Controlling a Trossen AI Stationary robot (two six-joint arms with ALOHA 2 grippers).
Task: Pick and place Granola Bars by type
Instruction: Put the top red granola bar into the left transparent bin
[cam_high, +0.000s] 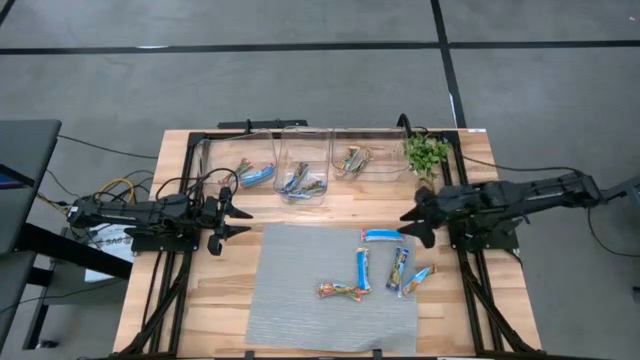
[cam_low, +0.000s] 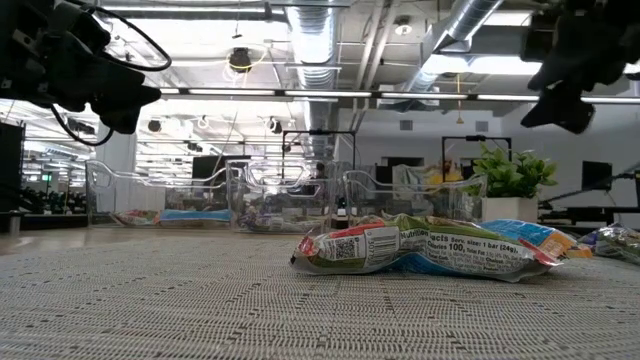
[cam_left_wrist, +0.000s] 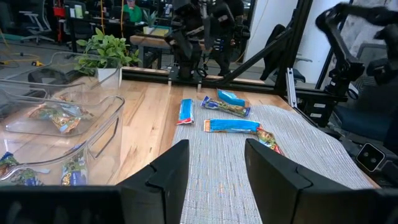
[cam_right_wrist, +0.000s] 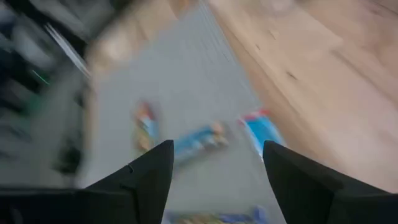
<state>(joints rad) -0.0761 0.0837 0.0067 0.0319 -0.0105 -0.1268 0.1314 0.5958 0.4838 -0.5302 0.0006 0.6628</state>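
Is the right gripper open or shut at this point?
Open. The right wrist view shows the right gripper with its fingers spread wide, nothing between them, above the grey mat.

Even overhead light, soft shadows. Ceiling lamps (cam_low: 470, 62) glare in the low view. The right wrist view is smeared with motion blur.

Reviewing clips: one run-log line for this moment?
left gripper: open, idle | right gripper: open, empty | granola bars: five on mat | bins: partly filled
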